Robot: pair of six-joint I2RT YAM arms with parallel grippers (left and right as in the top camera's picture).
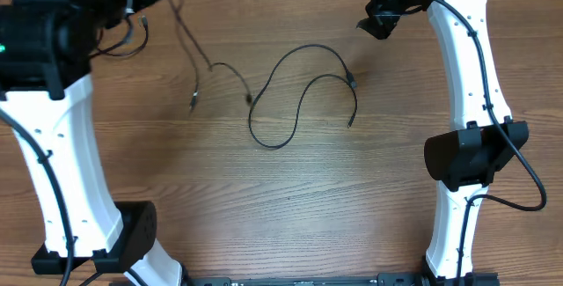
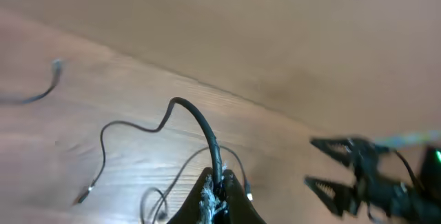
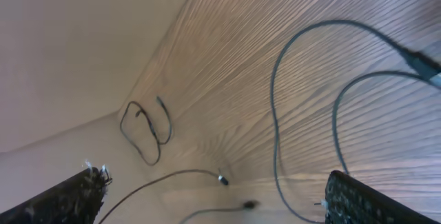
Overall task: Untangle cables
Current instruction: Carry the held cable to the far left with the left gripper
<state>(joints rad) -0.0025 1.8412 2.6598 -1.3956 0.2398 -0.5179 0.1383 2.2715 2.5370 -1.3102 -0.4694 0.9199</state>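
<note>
Overhead shows the left tool [image 2: 220, 184] pinching one cable [image 1: 188, 36] far-left and the right tool [image 1: 380, 18] spread and empty beyond the looped cable [image 1: 299, 92] mid-counter [image 1: 290, 198]; a careless pull could drag the held cable's loose end into that loop.

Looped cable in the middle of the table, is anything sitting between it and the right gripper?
No. Only bare table lies between the open right gripper and the looped cable; the other cables lie farther left.
</note>
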